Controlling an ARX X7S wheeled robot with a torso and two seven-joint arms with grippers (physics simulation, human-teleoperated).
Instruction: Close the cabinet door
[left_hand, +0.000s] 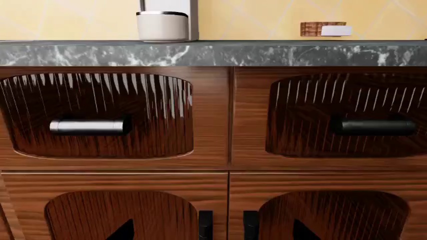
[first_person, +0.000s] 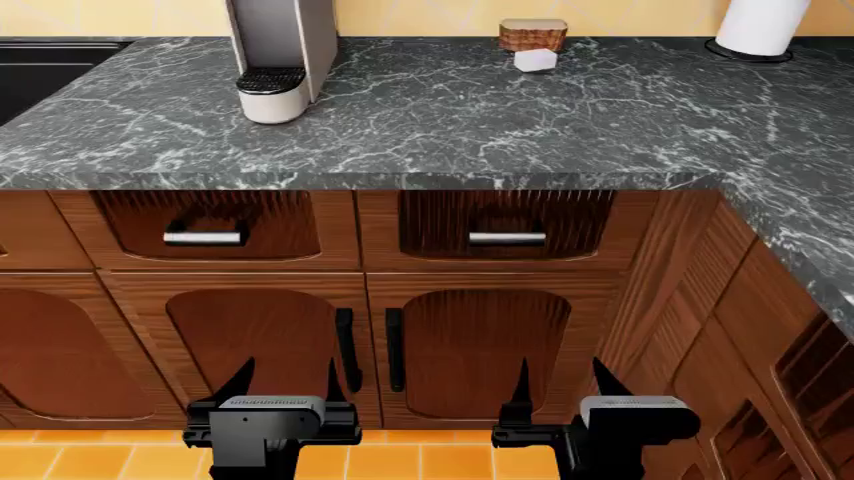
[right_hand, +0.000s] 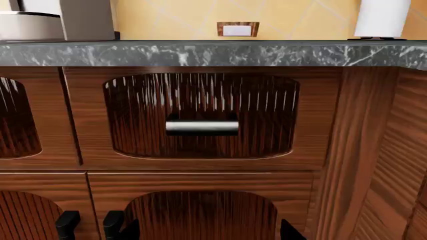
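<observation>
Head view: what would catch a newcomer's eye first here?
The dark marble countertop fills the upper half, with a silver coffee machine at its back left and a white paper towel roll at back right. Below, two wooden cabinet doors sit flush, black handles meeting at the centre, with both grippers, left and right, low before them.

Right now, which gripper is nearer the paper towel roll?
Right. The right gripper is low in front of the right cabinet door, on the roll's side of the counter. The left gripper is in front of the left door, farther away.
</observation>
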